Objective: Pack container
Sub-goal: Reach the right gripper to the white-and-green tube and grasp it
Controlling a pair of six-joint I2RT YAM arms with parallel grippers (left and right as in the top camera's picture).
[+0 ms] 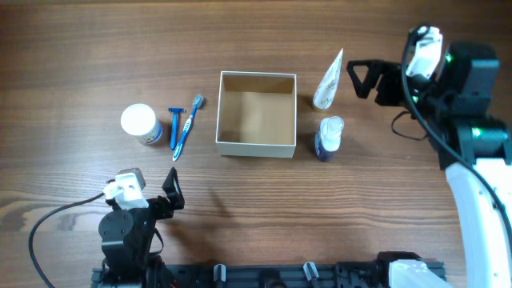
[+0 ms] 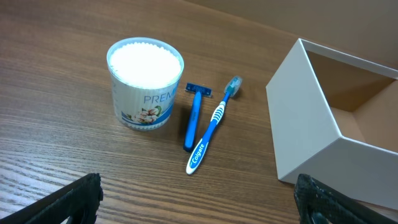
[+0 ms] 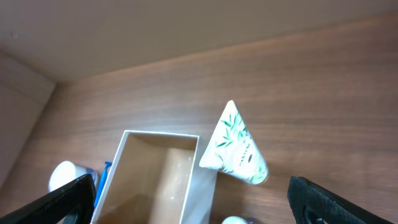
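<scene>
- White thin walls, tan cardboard inside: found the square shallow container (image 1: 254, 148) near the middle of the brown wood-grain table (image 1: 64, 48), open side up.
- Found 3 things in a row to its left, all apart from it: a round white-lidded jar with a flowered label (image 1: 139, 122) farthest out, then a blue plastic razor (image 1: 174, 128), then a blue-and-white toothbrush (image 1: 187, 126) nearest the box and close beside the razor.
- Found 2 things just right of the box: a white squeeze tube printed with green leaves (image 1: 328, 80) by the far right corner, and a small dark-blue bottle with a clear cap (image 1: 329, 138) by the near right corner.
- Saw the left gripper (image 1: 150, 192) by the table's near edge, nearer than the jar, fingers spread wide and gripping nothing. From its wrist camera, looked onto the jar (image 2: 145, 81), razor (image 2: 194, 118), toothbrush (image 2: 211, 127) and a white wall of the container (image 2: 305, 124).
- Saw the right gripper (image 1: 358, 78) just right of the tube and apart from it, fingers parted wide and gripping nothing. From its wrist camera, looked down on the tube (image 3: 236, 146) beside the container's corner (image 3: 146, 134).
</scene>
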